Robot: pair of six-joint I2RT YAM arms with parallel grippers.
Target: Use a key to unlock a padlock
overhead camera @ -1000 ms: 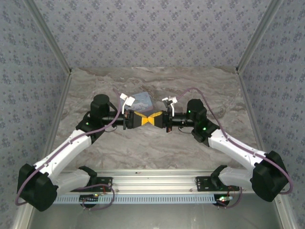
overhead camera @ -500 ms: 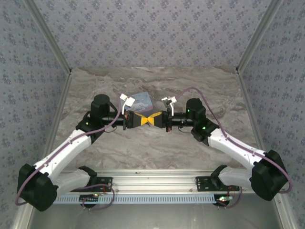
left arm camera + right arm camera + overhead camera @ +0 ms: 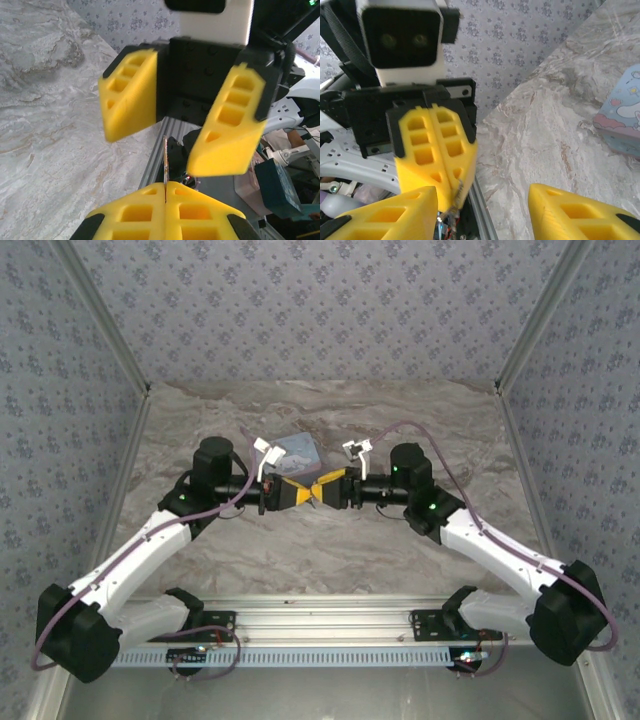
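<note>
My two grippers meet tip to tip above the middle of the table. The left gripper (image 3: 303, 493) (image 3: 165, 186) is shut on the key (image 3: 165, 160), a thin metal blade sticking out from between its yellow fingertips. In the right wrist view the key (image 3: 456, 192) shows as a small metal piece at the tip of the shut left gripper (image 3: 451, 186). My right gripper (image 3: 326, 488) (image 3: 482, 197) is open, its fingers (image 3: 227, 135) spread on either side of the key without touching it. The padlock is out of view.
A pale-blue tin with a cartoon lid (image 3: 300, 450) (image 3: 620, 120) lies on the marble table (image 3: 330, 550) just behind the grippers. Patterned walls close in the back and both sides. The aluminium rail (image 3: 330, 625) runs along the near edge.
The right gripper was shut against the left gripper's tip and has opened, letting go of the key. The left gripper stays shut on it. Both arms have hardly moved.
</note>
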